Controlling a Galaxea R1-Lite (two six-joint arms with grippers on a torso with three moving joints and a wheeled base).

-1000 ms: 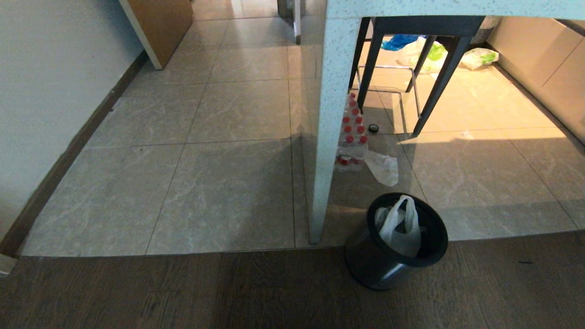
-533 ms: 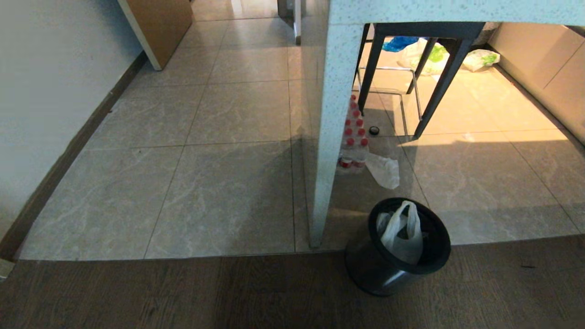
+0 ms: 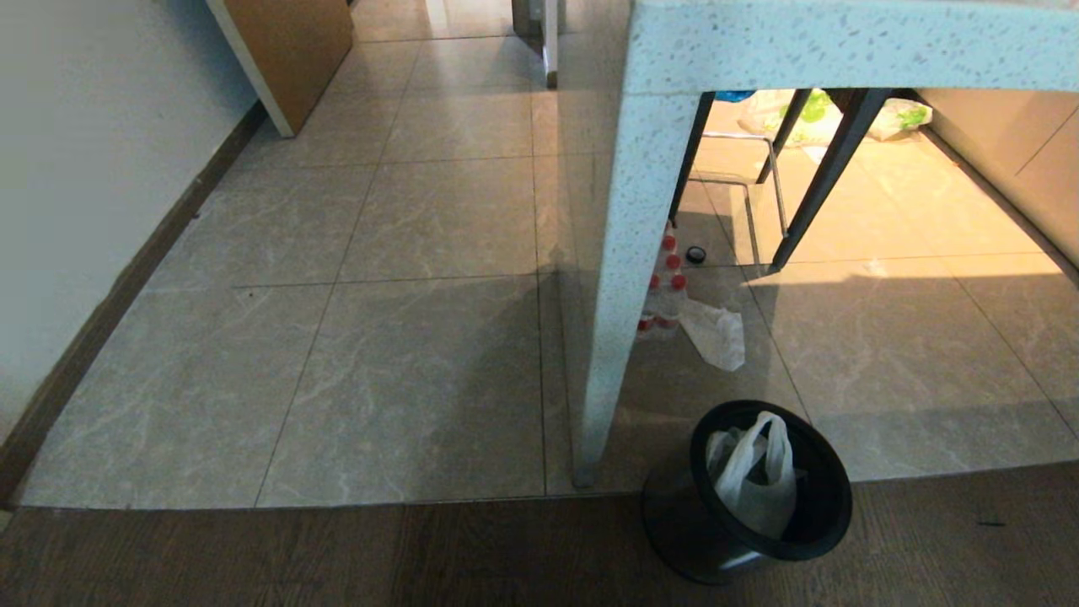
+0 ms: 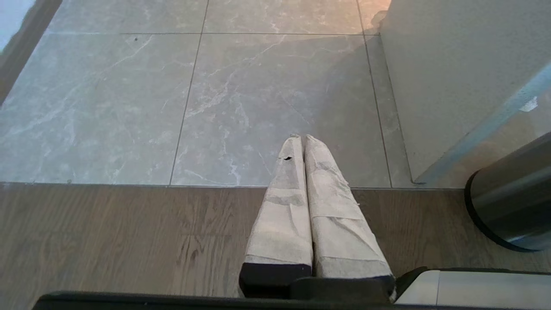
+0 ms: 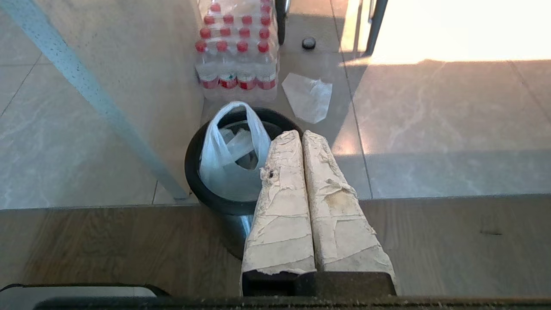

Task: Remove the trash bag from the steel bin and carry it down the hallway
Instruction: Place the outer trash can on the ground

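Observation:
The steel bin (image 3: 716, 552) with its black rim stands on the dark wood floor at the lower right of the head view, beside the counter's leg. The white trash bag (image 3: 754, 485) sits inside it with one loop handle standing up. Neither arm shows in the head view. In the right wrist view my right gripper (image 5: 300, 134) is shut and empty, its taped tips over the near right edge of the bin (image 5: 193, 172), just beside the trash bag (image 5: 224, 168). My left gripper (image 4: 302, 138) is shut and empty over the floor, with the bin (image 4: 512, 202) off to its side. The hallway's grey tiles (image 3: 405, 219) run ahead on the left.
A speckled counter leg (image 3: 624, 278) stands just left of the bin. Behind it are a pack of red-capped bottles (image 5: 236, 56), a small plain white bag (image 3: 716, 333) and a black cap (image 3: 695, 254). Black stool legs (image 3: 809, 185) stand further back. A wall with dark skirting (image 3: 126, 287) lines the left.
The whole head view has shifted: the bin and floor seam sit lower and the counter looms nearer, so the camera has moved. Bin and bag stay as they were.

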